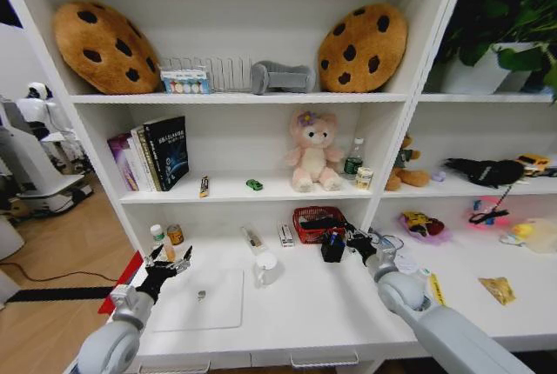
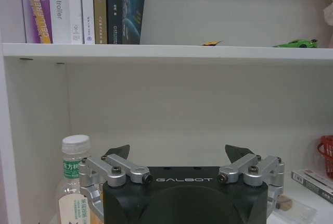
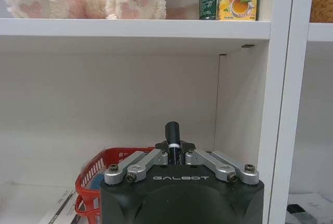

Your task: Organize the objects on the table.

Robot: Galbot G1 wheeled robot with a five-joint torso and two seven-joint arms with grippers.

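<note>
Nearest the head camera, the right arm is seen reaching forward from the lower right corner, its right gripper (image 1: 359,243) raised over the white desk (image 1: 313,304) beside a black pen holder (image 1: 332,247) and a red basket (image 1: 318,223). A black marker (image 3: 173,141) is clamped between the closed fingers; its long axis is held upright, the cap end pointing up, while its lower length is hidden behind the gripper body. The basket's contents cannot be made out. A white mug (image 1: 266,268) is stood near the middle of the desk, and a silver laptop (image 1: 200,299) is laid closed and flat at the left, partly covered by the left arm. The left gripper (image 1: 168,261) is held well above the laptop's far left corner with its fingers (image 2: 117,152) spread wide and nothing between them. A small white-capped bottle (image 2: 73,182) is seen beside it, its lower part cut off. On the shelf above, a tiny green toy car (image 1: 254,184) is placed sideways, near a pink plush bear (image 1: 312,153).
</note>
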